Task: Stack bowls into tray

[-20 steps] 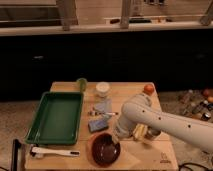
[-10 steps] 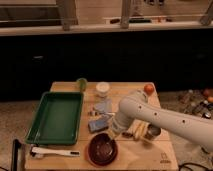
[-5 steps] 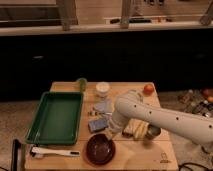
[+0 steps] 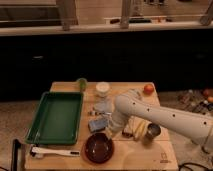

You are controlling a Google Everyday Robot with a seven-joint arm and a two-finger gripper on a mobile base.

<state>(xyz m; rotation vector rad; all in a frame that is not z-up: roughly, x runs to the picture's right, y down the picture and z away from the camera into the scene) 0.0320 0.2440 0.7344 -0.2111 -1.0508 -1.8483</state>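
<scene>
A wide, glossy dark red-brown bowl (image 4: 98, 148) sits on the wooden table near its front edge, right of the tray. The large green tray (image 4: 56, 117) lies at the left with nothing in it. My white arm reaches in from the right and bends down over the middle of the table. Its gripper (image 4: 108, 132) hangs at the bowl's far right rim, and I cannot tell if it touches the rim.
Behind the gripper lie a blue object (image 4: 97, 123) and a clear item (image 4: 103, 106). A metal cup (image 4: 152, 131) and a yellow item (image 4: 139, 128) are under the arm. Farther back are a white cup (image 4: 102, 88), a green object (image 4: 81, 83) and a red fruit (image 4: 148, 89). A white utensil (image 4: 52, 151) lies before the tray.
The arm has swung left and its gripper has come down at the bowl's rim. The bowl has shifted a little to the left, toward the tray.
</scene>
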